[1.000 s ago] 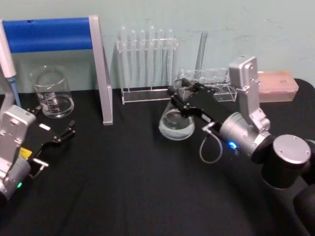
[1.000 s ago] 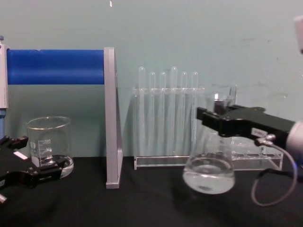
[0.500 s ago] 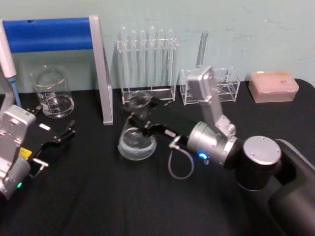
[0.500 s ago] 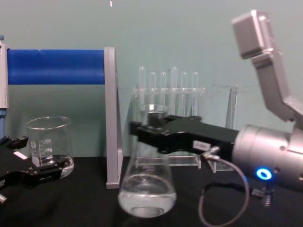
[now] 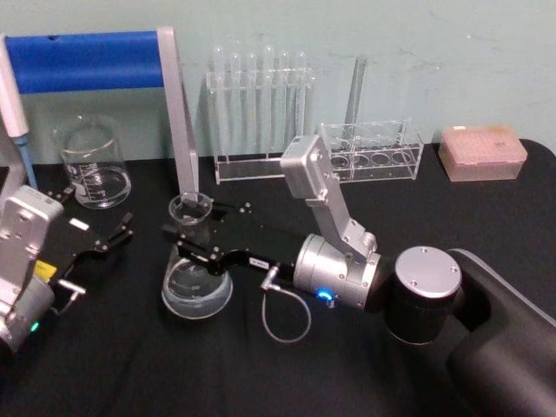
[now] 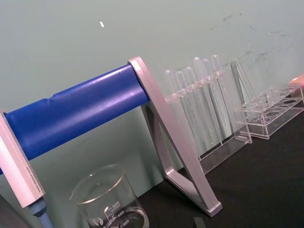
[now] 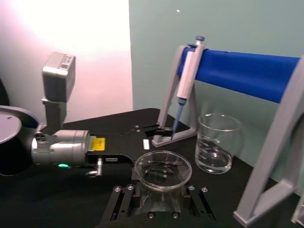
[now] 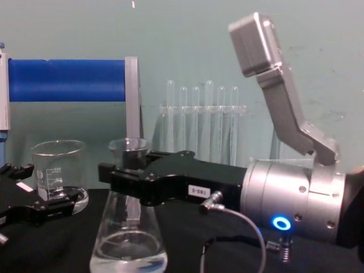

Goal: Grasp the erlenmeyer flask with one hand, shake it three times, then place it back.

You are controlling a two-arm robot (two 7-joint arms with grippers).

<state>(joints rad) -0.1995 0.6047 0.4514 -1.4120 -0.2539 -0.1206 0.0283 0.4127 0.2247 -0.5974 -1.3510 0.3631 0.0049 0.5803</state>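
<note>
Erlenmeyer flask [image 5: 195,271] sat in my right gripper [image 5: 191,244], whose jaws were closed narrow around the neck just under the flared rim. The flask hung roughly upright with a little clear liquid pooled in its wide base. My arm was stretched across the counter [image 5: 261,373] to my left, which put the flask in front of the blue-barred stand [image 5: 95,61] and to the right of the beaker [image 5: 91,165]. I could not tell whether the base was touching the black surface or riding just above it. My left gripper [image 5: 100,241] lay parked near the beaker, fingers spread and empty.

As I judged it, the grasp was done and I was somewhere in the shaking. How many shakes were finished could not be read from this moment. Setting the flask back down and letting go of the neck was yet to come.
</note>
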